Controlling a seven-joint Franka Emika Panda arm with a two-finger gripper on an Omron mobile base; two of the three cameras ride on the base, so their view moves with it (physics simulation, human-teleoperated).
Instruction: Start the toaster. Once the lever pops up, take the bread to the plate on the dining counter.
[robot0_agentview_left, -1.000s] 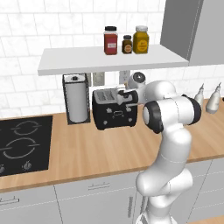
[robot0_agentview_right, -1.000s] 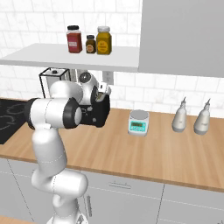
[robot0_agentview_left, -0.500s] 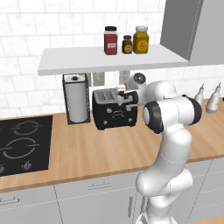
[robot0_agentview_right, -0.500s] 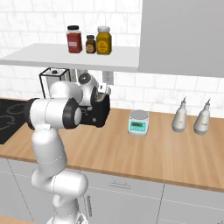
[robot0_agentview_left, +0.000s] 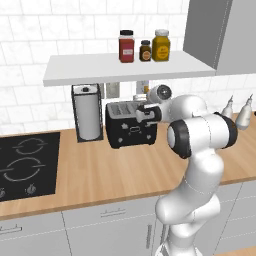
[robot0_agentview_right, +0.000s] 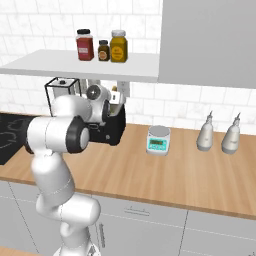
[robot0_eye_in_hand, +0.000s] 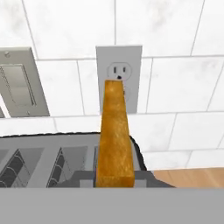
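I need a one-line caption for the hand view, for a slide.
Bread held on edge in the gripper above the toaster, seen crust-on, before a wall outlet.

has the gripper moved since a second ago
Yes. In the left base view the gripper sits a little further right over the toaster, now shut.

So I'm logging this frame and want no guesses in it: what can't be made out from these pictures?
- Gripper: in the left base view it is a small dark shape at the toaster; its jaws are too small to read there.
- Bread: the hand view gives its edge, not its contact with the fingers.
- Toaster's lever: the arm covers that side in the right base view.
- Bread's lower part: cut off in the hand view.
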